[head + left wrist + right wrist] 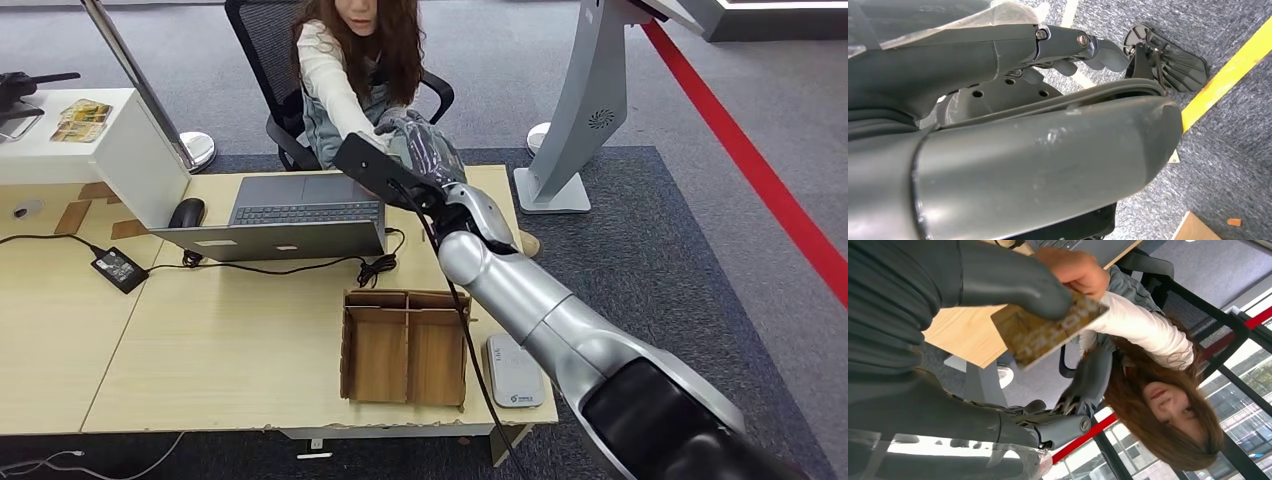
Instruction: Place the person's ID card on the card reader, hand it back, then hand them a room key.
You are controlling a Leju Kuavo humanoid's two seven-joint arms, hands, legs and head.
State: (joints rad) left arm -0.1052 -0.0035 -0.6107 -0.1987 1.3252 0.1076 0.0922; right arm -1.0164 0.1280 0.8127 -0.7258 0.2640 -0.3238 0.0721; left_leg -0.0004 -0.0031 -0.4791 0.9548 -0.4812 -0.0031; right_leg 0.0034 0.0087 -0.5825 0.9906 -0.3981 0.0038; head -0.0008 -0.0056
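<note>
My right arm reaches across the desk to the seated person (352,75), and my right hand (425,150) meets their outstretched hand. In the right wrist view my thumb (1013,282) lies over a gold patterned card (1048,332), my fingers not yet closed on it. The person's hand (1073,267) grips the card's far edge at the same time. The white card reader (513,371) lies at the desk's near right corner, bare. My left hand (1083,47) hangs beside my body over the carpet with nothing in it.
An open laptop (290,215) and a mouse (186,212) sit at the back of the desk (220,350). A cardboard divider box (405,345) stands beside the reader. More gold cards (82,120) lie on a white stand at the left. A kiosk post (585,110) rises at the right.
</note>
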